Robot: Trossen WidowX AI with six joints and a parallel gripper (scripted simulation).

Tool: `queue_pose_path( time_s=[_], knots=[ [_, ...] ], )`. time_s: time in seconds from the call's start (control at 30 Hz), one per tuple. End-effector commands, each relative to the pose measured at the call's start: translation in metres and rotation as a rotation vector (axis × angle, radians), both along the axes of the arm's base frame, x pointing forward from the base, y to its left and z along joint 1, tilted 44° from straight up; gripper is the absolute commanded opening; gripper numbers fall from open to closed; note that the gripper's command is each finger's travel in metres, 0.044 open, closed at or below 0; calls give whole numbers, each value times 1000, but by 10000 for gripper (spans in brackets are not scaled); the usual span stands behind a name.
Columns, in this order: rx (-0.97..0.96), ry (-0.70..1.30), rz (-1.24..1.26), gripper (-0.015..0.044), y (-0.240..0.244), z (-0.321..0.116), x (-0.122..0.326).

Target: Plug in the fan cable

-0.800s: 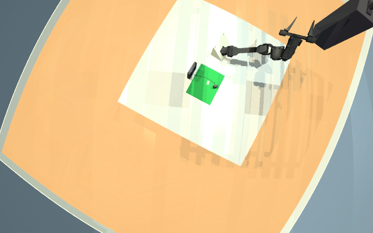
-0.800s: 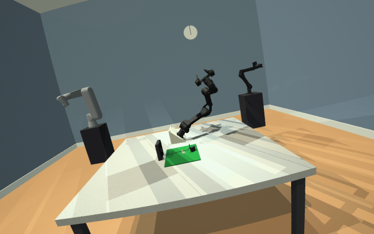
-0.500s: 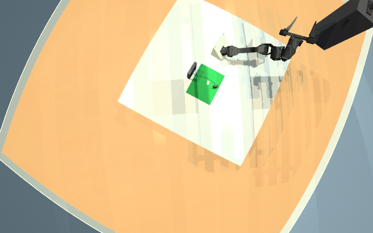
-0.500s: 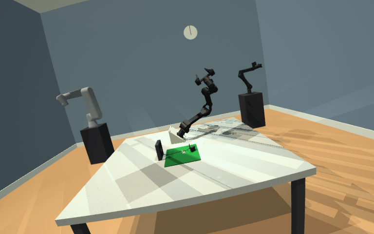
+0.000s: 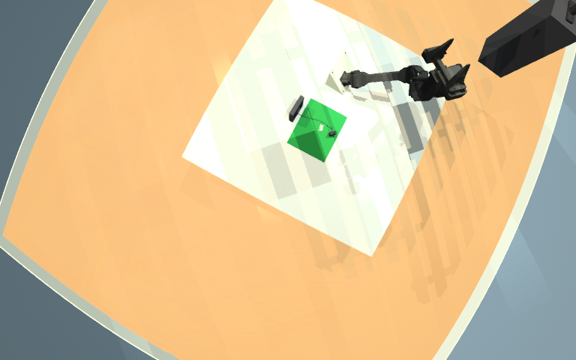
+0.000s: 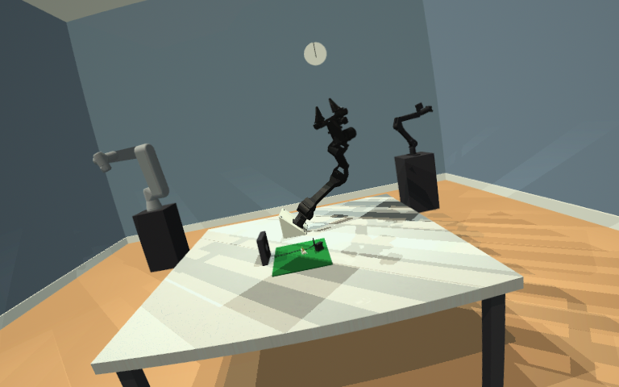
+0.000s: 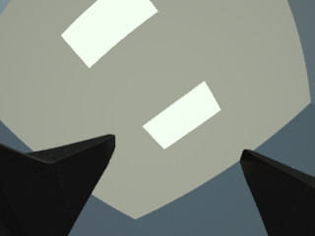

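Note:
The green board (image 5: pixel 327 149) (image 6: pixel 322 260) lies on the table. A small whitish part (image 5: pixel 320 127) (image 6: pixel 303 251) near its middle looks like the header; its pins are too small to make out. The black fan (image 5: pixel 296 108) (image 6: pixel 263 248) stands on edge beside the board. Its thin cable (image 5: pixel 316 119) runs across the board to a small black piece (image 5: pixel 332 133) (image 6: pixel 319 246), seemingly the plug end, apart from the whitish part. My gripper (image 5: pixel 460 52) (image 6: pixel 323 103) (image 7: pixel 179 149) is open and empty, high above the table and well away from the board, its fingers pointing upward.
My arm's pale base mount (image 5: pixel 337 83) (image 6: pixel 289 226) stands on the white table (image 5: pixel 238 147) (image 6: pixel 183 311) behind the board. A dark pedestal (image 5: pixel 527 42) (image 6: pixel 417 184) with another arm stands beyond the table. A grey arm (image 6: pixel 152 168) on its own pedestal stands at the left.

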State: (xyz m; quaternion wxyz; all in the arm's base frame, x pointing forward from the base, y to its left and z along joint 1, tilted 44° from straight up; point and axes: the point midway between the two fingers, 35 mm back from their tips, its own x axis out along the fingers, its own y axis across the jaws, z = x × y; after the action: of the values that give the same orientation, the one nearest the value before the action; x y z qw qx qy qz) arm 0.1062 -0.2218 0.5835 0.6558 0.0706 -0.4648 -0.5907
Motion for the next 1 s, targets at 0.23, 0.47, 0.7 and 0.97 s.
queue_pose_path(
  time_s=[0.23, 0.47, 0.7, 0.97],
  knots=[
    [150, 543, 347, 440, -35, -70, 142],
    [327, 825, 620, 440, -35, -153, 217],
    [584, 1073, 926, 440, -7, -255, 266],
    [983, 1273, 1280, 440, 54, -362, 276]
  ],
)
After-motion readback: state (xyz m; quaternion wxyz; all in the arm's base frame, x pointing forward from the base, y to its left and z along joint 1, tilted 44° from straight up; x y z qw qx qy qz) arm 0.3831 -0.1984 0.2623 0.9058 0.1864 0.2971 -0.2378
